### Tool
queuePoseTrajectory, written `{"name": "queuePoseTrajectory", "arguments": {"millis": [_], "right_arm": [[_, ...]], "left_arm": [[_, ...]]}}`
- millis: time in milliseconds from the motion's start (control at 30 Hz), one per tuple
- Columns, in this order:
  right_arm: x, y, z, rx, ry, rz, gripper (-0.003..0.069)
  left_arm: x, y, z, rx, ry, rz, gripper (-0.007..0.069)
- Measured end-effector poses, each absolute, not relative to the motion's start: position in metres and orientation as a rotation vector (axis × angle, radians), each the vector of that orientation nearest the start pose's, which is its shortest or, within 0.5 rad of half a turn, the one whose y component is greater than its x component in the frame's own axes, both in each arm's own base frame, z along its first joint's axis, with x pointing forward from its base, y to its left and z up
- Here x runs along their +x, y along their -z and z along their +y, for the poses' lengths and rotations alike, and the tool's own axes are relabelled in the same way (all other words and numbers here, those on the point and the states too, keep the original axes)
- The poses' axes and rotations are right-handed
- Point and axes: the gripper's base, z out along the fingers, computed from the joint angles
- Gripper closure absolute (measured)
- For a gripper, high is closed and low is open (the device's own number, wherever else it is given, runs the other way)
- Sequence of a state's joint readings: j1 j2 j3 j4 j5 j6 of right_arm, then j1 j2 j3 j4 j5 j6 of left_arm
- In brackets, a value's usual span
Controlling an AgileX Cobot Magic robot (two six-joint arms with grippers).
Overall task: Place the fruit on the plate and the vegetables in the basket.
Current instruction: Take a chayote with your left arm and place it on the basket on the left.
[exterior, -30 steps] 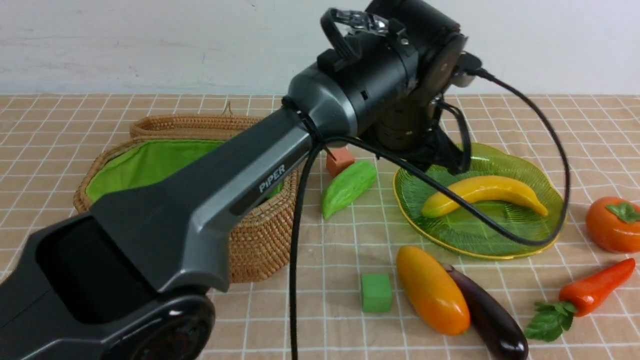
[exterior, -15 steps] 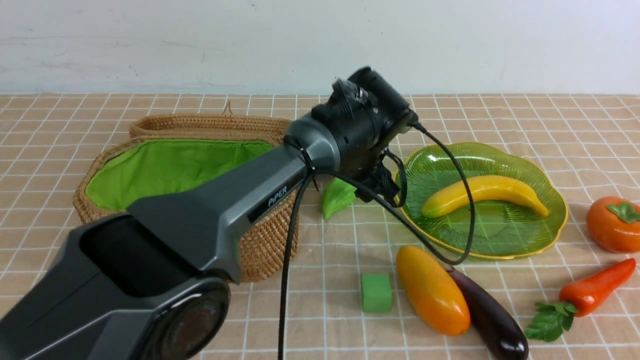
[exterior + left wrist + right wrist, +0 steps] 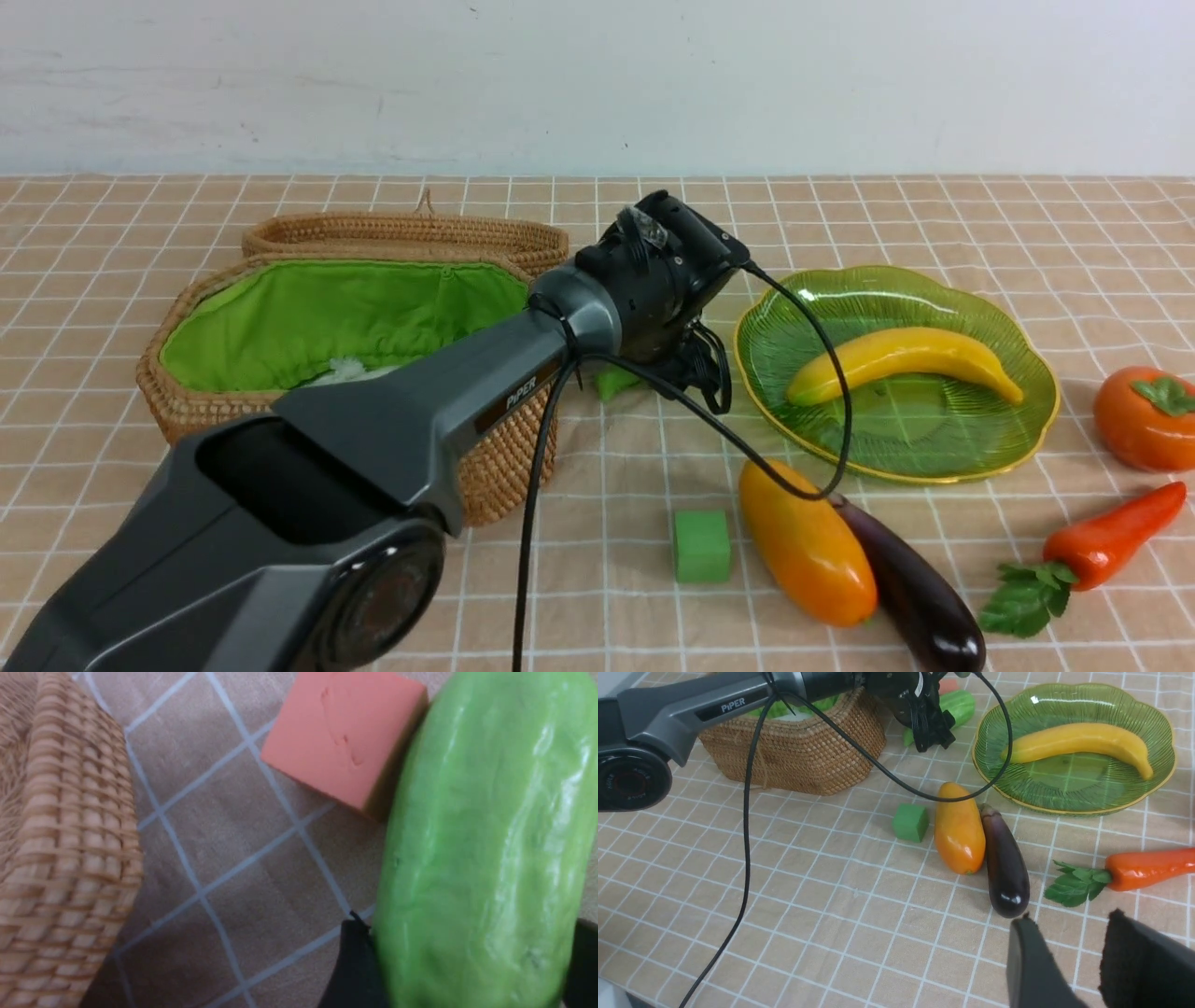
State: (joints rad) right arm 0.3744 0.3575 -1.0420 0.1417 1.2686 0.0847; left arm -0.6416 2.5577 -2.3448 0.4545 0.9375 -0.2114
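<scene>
**A:** The front camera hides the left gripper (image 3: 933, 740) behind its own wrist. Does anything show it closer?

**B:** The left wrist camera does. The jaws are spread wide, and the gourd (image 3: 486, 849) lies on the cloth (image 3: 243, 868) between them. An orange cube (image 3: 345, 737) sits just past the fingertips, right beside the gourd. The basket (image 3: 60, 858) is off to one side.

**A:** And the right gripper (image 3: 1069, 924)?

**B:** Only its own camera shows it. The gap is narrow and empty. The eggplant (image 3: 1004, 863) lies just ahead, with the carrot (image 3: 1148, 868) beside it.
</scene>
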Motion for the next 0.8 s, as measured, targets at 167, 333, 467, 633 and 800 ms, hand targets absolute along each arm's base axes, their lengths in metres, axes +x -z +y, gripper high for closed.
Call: {"name": "queuePoseTrajectory", "arguments": {"millis": [167, 333, 467, 633, 800], "right_arm": [[-0.011, -0.406, 0.009, -0.341, -0.445, 2.062, 0.0421], [-0.011, -0.406, 0.009, -0.341, -0.446, 2.062, 0.0421], [-0.011, -0.406, 0.009, -0.341, -0.446, 2.062, 0.0423], [-0.011, -0.406, 0.009, -0.343, -0.446, 2.058, 0.0423], [-0.01, -0.408, 0.009, -0.339, -0.449, 2.033, 0.0421]], "left_arm": [[0.463, -0.165, -0.306, 0.745, -0.227, 2.389, 0.0207], [0.454, -0.186, -0.3, 0.721, -0.238, 2.452, 0.0201], [0.433, -0.234, -0.294, 0.748, -0.217, 2.497, 0.0201], [0.386, -0.316, -0.297, 0.831, -0.007, 2.45, 0.0201], [0.332, -0.382, -0.275, 1.003, 0.037, 2.311, 0.0201]]}}
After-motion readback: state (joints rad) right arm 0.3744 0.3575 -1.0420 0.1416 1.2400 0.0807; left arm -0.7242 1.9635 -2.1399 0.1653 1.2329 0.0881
